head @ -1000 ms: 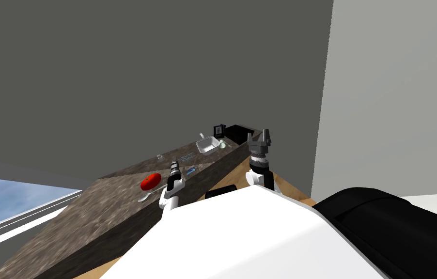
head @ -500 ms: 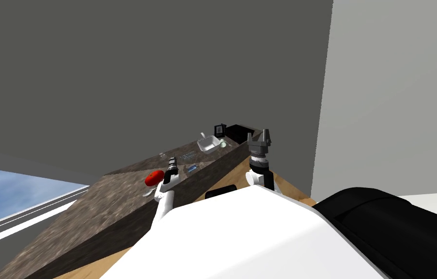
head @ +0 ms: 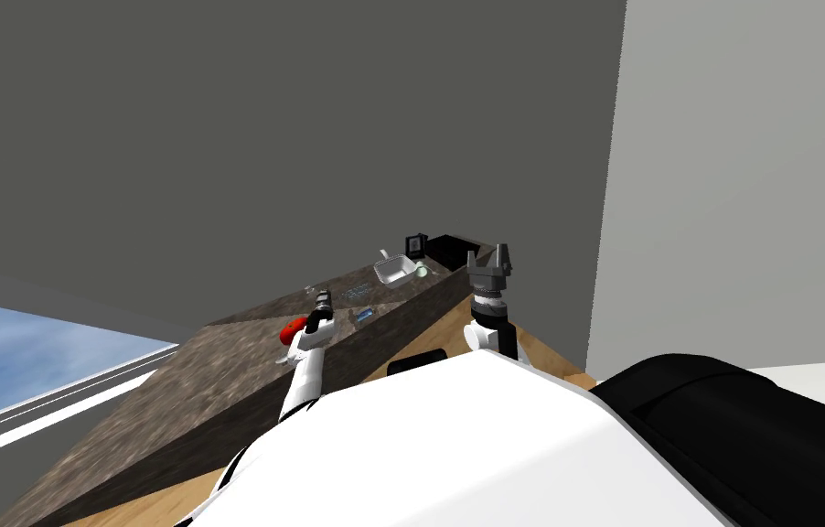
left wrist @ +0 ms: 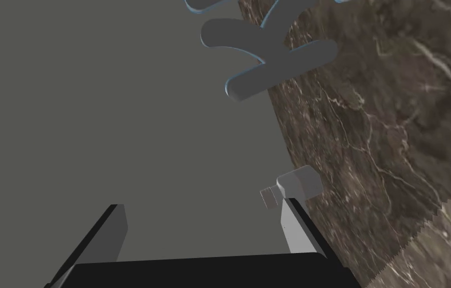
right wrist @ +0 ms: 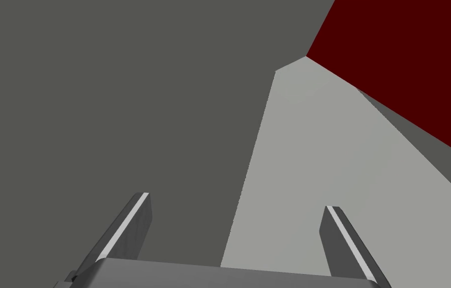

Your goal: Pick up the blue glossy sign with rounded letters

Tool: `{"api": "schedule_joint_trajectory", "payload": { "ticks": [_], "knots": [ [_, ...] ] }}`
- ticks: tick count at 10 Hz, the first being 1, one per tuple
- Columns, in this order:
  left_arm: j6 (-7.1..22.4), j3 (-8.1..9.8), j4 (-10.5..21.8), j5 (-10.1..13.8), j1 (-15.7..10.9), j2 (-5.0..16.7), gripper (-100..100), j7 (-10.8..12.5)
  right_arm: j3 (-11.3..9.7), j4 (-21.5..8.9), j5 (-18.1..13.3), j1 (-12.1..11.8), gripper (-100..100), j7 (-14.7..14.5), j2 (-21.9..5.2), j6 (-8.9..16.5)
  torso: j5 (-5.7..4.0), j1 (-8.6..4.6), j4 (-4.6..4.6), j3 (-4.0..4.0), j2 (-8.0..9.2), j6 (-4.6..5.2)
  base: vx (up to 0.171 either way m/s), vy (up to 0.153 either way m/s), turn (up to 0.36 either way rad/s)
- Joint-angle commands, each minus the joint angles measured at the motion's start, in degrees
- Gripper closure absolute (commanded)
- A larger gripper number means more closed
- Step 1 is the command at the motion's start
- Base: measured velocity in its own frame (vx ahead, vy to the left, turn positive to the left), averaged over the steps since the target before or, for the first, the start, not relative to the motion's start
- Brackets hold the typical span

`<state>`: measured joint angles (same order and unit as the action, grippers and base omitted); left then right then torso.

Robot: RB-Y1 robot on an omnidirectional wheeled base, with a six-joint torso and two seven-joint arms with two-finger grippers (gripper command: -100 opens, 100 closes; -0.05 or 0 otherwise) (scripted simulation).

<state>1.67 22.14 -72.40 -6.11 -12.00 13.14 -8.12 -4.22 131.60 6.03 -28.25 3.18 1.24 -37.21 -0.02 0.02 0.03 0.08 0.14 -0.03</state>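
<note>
One sign [left wrist: 269, 60] of rounded grey letters with blue rims is seen ahead of the left hand [left wrist: 202, 210], well beyond its fingertips. It is seen across the line where the brown marbled surface [left wrist: 394, 125] gives way to the dark grey wall [left wrist: 94, 100]. The left hand's two fingers are spread wide and nothing is held between them. One small grey capped piece [left wrist: 299, 182] is found just beside one fingertip, and bare surface is left between it and the sign. One red round thing [head: 292, 328] is seen close beside this hand. One white tray [head: 395, 271] and one pale green cup [head: 421, 271] are set well beyond it. The right hand [head: 490, 256] is held off the surface's front edge, spread wide and empty.
</note>
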Motion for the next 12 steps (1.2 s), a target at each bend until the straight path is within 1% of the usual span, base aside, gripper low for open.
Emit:
{"api": "schedule_joint_trajectory", "payload": {
  "ticks": [1, 2, 3, 4, 5, 6, 7, 8, 9, 10, 11, 12],
  "knots": [
    [1.67, -0.01, 0.64, -0.30, -0.90, 0.64, -100, 0.51, 0.00, 0.00, 0.00, 0.00, 0, 0.00, 0.00, 0.00, 0.00, 0.00, 0.00, 0.00, 0.00, 0.00, -0.020, -0.001, 0.002],
    [3.93, 0.03, 1.66, -0.98, -2.76, 1.72, -100, 1.37, 0.00, 0.00, 0.00, 0.00, 0, 0.00, 0.00, 0.00, 0.00, -0.01, -0.01, -0.01, -0.02, -0.01, -0.027, -0.003, 0.009],
    [4.43, 0.03, 1.66, -0.98, -2.76, 1.72, -100, 1.37, 0.00, 0.00, 0.00, 0.00, 0, 0.00, 0.00, 0.00, 0.00, -0.01, 0.00, -0.01, -0.01, -0.01, -0.022, 0.000, 0.005],
    [6.63, 0.11, 2.78, -1.69, -4.67, 2.75, -100, 2.22, 0.00, 0.00, 0.00, 0.00, 0, 0.00, 0.00, 0.00, 0.00, -0.01, -0.01, -0.01, -0.02, -0.01, -0.025, 0.000, 0.006],
    [7.33, 0.11, 2.78, -1.69, -4.67, 2.75, -100, 2.22, 0.00, 0.00, 0.00, 0.00, 0, 0.00, 0.00, 0.00, 0.00, -0.01, -0.01, -0.01, -0.02, 0.00, -0.021, -0.002, 0.000],
    [9.39, 0.24, 3.99, -2.43, -6.61, 3.75, -100, 3.05, 0.00, 0.00, 0.00, 0.00, 0, 0.00, 0.00, 0.00, 0.00, -0.01, -0.01, -0.01, -0.02, -0.01, -0.025, -0.006, 0.005],
    [10.36, 0.24, 3.99, -2.43, -6.61, 3.75, -100, 3.05, 0.00, 0.00, 0.00, 0.00, 0, 0.00, 0.00, 0.00, 0.00, -0.03, -0.01, -0.01, -0.02, 0.00, -0.021, -0.006, -0.001],
    [12.47, 0.41, 5.31, -3.19, -8.58, 4.70, -100, 3.85, 0.00, 0.00, 0.00, 0.00, 0, 0.00, 0.00, 0.00, 0.00, -0.03, -0.01, -0.01, -0.02, -0.01, -0.023, -0.010, 0.000],
    [13.49, 0.41, 5.31, -3.19, -8.58, 4.70, -100, 3.85, 0.00, 0.00, 0.00, 0.00, 0, 0.00, 0.00, 0.00, -0.01, -0.04, -0.01, -0.01, -0.02, -0.01, -0.020, -0.008, -0.001],
    [15.43, 0.64, 6.72, -3.97, -10.57, 5.61, -100, 4.61, 0.00, 0.00, 0.00, 0.00, 0, 0.00, 0.00, 0.00, 0.00, -0.04, -0.01, -0.01, -0.02, -0.01, -0.026, -0.011, -0.005],
    [16.73, 0.64, 6.72, -3.97, -10.57, 5.61, -100, 4.61, 0.00, 0.00, 0.00, 0.00, 0, 0.00, 0.00, 0.00, -0.01, -0.05, -0.01, -0.01, -0.01, 0.00, -0.018, -0.008, -0.005],
    [18.90, 0.92, 8.22, -4.76, -12.56, 6.50, -100, 5.32, 0.00, 0.00, 0.00, 0.00, 0, 0.00, 0.00, 0.00, 0.00, -0.05, -0.01, -0.02, -0.03, -0.01, -0.018, -0.011, -0.010]
  ]
}}
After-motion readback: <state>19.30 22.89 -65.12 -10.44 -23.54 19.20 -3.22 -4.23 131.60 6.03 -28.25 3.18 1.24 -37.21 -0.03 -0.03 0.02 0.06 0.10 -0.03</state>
